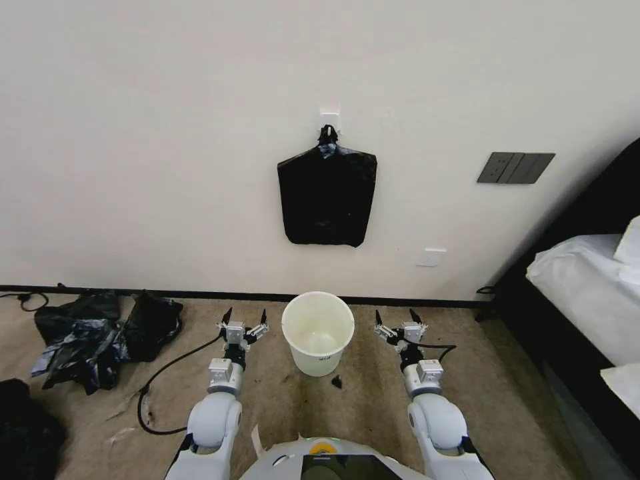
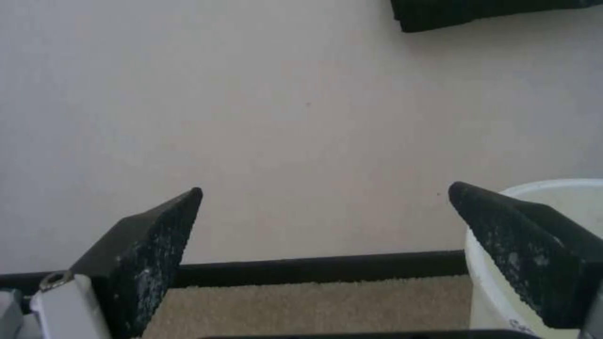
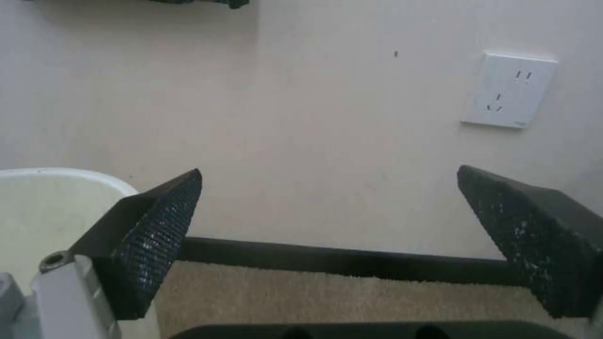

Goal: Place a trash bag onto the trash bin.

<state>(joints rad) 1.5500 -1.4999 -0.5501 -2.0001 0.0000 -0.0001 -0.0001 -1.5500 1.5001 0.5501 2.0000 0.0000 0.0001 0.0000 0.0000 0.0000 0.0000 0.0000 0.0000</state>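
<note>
The trash bin (image 1: 318,331) is a round cream-white tub standing open on the carpet near the wall, between my two arms. Its rim also shows in the left wrist view (image 2: 553,188) and the right wrist view (image 3: 56,207). My left gripper (image 1: 246,313) (image 2: 325,188) hovers just left of the bin, open and holding nothing. On the bin's other side, at the same height, my right gripper (image 1: 395,313) (image 3: 330,170) is also open with nothing in it. The trash bags hang on the wall above the bin.
A flat black bundle of bags (image 1: 327,193) hangs from a wall hook above the bin. A black-and-bluish plastic heap (image 1: 100,337) and a cable (image 1: 167,373) lie at left. A bed (image 1: 587,300) stands at right. A small black scrap (image 1: 337,381) lies before the bin.
</note>
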